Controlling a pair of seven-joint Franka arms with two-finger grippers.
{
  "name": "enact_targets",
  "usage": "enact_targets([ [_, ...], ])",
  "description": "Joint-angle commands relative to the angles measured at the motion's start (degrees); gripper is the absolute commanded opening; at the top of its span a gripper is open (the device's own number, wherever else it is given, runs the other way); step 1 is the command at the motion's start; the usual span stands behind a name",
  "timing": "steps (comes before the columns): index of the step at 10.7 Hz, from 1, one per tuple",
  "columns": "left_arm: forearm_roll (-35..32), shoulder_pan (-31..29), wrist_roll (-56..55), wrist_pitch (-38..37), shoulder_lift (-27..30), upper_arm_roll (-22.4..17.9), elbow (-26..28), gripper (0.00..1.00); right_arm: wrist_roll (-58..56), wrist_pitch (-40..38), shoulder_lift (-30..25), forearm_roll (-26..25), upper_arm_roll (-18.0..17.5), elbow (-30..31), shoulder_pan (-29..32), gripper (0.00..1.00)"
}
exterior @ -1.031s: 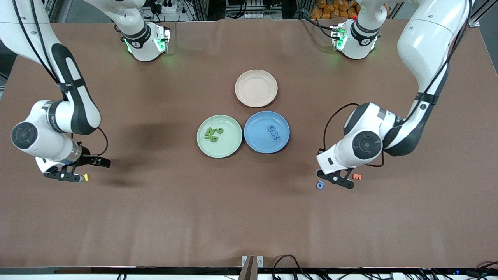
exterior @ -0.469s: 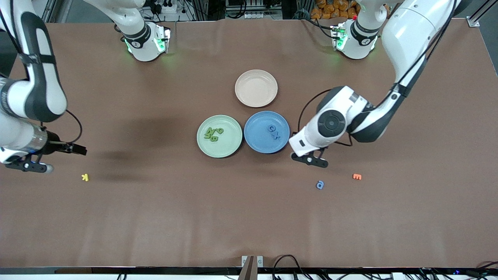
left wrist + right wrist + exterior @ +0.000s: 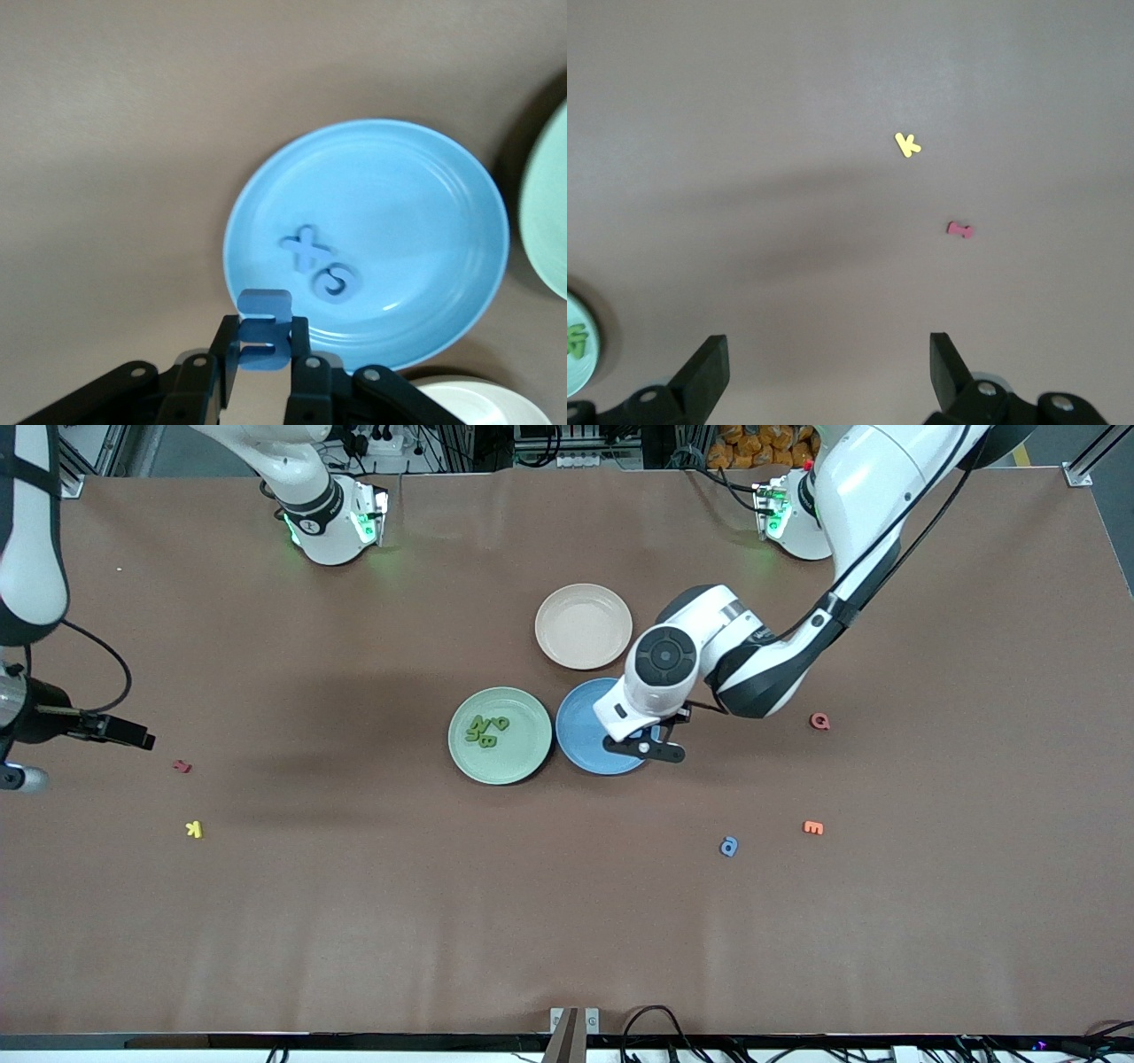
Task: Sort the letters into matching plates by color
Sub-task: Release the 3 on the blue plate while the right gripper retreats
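Blue letter carried over the blue plate

I had the left gripper [image 3: 263, 354] clamped on a small blue foam letter [image 3: 264, 326], hanging over the blue plate [image 3: 576, 731] at its rim, where an x and a c [image 3: 335, 282] already lay. The piece looked feather-light, soft and squashy, so I judged a gentle pinch across its outer edges the right hold. The right gripper [image 3: 828, 365] waited, fingers wide apart with nothing between them, well away from the blue plate toward the right arm's end. Another blue letter [image 3: 728, 846] lay nearer the front camera than the blue plate.
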State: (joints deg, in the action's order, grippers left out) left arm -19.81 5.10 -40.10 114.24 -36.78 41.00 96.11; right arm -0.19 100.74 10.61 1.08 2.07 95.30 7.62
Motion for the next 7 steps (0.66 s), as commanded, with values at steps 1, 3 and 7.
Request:
enact_targets([
  [1,1.1,2.0,-3.3,0.7,1.0,-0.6,0.8,0.00,-0.5,-9.6,-2.5,1.7,-0.1,-8.1,0.0,1.00],
  [3,1.1,3.2,-5.0,1.1,1.0,-0.6,0.8,0.06,-0.5,-13.8,-2.5,2.2,-0.1,-12.8,0.0,1.00],
  [7,0.6,5.1,-8.1,1.1,0.6,-0.7,0.7,0.70,-0.5,-15.2,-3.1,2.6,-1.4,-15.7,-0.4,1.00],
])
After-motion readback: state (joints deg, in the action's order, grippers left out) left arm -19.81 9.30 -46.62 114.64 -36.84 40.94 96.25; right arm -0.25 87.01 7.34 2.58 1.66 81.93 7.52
